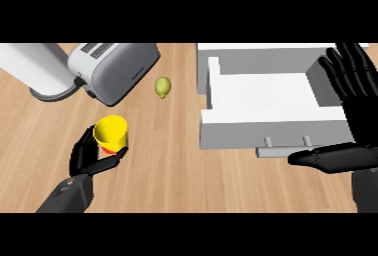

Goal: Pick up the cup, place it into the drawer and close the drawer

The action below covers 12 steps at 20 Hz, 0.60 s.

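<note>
Pick-up step: the left hand (88, 160) curls round the cup (111, 130); next, lift and carry it right into the open drawer (251, 132), clear of the flat-open, resting right hand (362, 120).

1. Far left on the counter (170, 170) stands a paper roll (33, 67), with the toaster (114, 70) just right of it.
2. A small fruit (162, 86) lies between the toaster and the open drawer (273, 132) at right.
3. The cup (111, 129) is near left, in the left hand (88, 160).
</note>
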Each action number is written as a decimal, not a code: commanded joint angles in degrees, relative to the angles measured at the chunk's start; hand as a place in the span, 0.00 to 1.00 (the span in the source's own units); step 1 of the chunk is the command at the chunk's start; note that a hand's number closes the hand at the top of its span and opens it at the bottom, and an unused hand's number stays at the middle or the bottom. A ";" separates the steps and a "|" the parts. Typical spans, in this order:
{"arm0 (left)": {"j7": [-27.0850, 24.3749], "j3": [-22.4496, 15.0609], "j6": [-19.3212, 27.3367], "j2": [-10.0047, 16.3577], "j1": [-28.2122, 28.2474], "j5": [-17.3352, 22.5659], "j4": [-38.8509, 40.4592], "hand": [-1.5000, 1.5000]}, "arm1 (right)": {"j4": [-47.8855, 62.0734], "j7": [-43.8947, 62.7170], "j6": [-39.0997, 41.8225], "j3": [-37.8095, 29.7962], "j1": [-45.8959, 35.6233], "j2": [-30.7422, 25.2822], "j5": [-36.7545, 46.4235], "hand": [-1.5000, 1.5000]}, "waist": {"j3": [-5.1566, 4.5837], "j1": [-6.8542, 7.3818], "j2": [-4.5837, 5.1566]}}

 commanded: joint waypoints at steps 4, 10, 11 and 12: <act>-9.37 1.91 15.62 -1.69 -1.35 -0.23 -2.54 1.00 | 1.70 -2.12 -0.07 0.08 -0.31 0.67 0.47 0.00 | 0.01 -0.22 0.25; -15.26 3.45 13.99 -1.68 1.72 0.32 -2.88 1.00 | -3.81 2.50 -1.40 0.80 1.29 1.39 -0.38 0.00 | -0.03 -0.44 -0.10; -14.05 3.82 10.38 -2.97 -0.48 1.40 -3.91 1.00 | 2.63 -1.26 1.85 -2.67 -0.23 -1.33 -2.67 0.00 | 0.04 0.14 0.01; -14.61 3.22 8.60 -4.81 0.10 1.33 -4.38 1.00 | -2.25 2.75 -0.03 -1.08 0.20 -0.62 -1.72 0.00 | 0.04 0.12 -0.32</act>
